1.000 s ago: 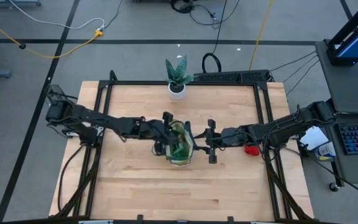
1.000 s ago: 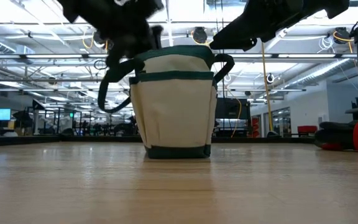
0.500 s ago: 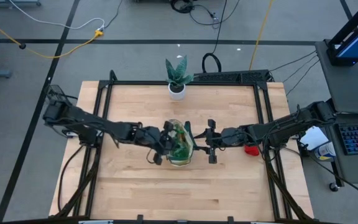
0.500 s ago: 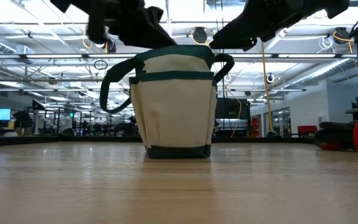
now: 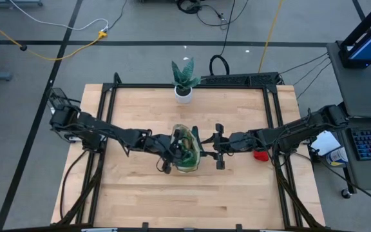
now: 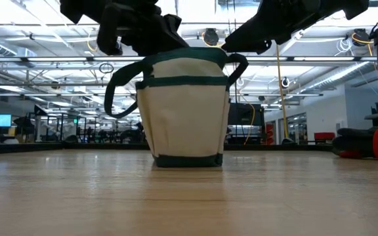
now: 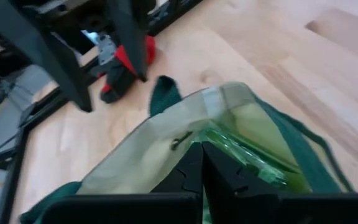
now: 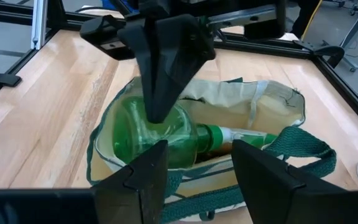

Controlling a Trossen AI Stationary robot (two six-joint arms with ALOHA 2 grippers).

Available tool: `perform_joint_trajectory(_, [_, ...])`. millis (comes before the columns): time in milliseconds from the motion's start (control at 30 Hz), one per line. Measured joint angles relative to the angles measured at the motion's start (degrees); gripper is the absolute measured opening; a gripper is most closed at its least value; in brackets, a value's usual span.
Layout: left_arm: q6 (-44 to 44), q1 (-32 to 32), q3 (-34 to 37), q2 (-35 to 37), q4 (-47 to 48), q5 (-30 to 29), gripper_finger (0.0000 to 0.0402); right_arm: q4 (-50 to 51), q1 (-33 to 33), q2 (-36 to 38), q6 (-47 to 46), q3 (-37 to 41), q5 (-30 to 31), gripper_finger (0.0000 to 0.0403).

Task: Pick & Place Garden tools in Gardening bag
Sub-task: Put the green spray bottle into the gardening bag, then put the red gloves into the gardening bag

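Even, bright overhead light is cast on the table [image 5: 140, 193], and only soft, short shadows are thrown. In the low view, glare is given off by ceiling strip lights [image 6: 38, 39], and the near tabletop is blurred. In the left wrist view, the gardening bag [image 7: 166, 143] is smeared by blur; the right wrist view is rendered sharper.

One gardening bag [image 5: 187, 149] stands on the one wooden surface [image 5: 140, 200]. One green spray bottle [image 8: 160, 138] lies inside it. One small red item [image 5: 260, 154] sits off to the side, near the edge. One potted plant [image 5: 184, 80] stands at the far edge. Two dark arms reach in, each with one claw: the left claw [image 5: 172, 152] and the right claw [image 5: 216, 147].
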State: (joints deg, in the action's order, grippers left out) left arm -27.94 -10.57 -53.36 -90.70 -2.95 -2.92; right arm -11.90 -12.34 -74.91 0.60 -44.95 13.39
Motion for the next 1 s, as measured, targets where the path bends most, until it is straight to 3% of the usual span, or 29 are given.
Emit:
perform_joint_trajectory(333, [-0.3,0.1,0.0,0.0,3.8,3.1,0.0003,0.0,0.0,0.0,0.0,0.0,0.0,0.0171])
perform_joint_trajectory(567, [-1.3,0.1,0.3,0.9,-0.1,2.8,0.0014,1.1,0.0,2.6,-3.4,0.0,0.2,0.0171])
perform_joint_trajectory(700, [-3.6,0.0,0.4,2.7,-0.1,2.7,0.0005,10.1,0.0,8.0,-8.5,0.0,0.3,0.0171])
perform_joint_trajectory(1000, [-3.4,-0.3,0.4,8.0,-2.7,1.2,0.0011,41.0,-0.2,14.7,-32.1,0.0,3.2,0.0171])
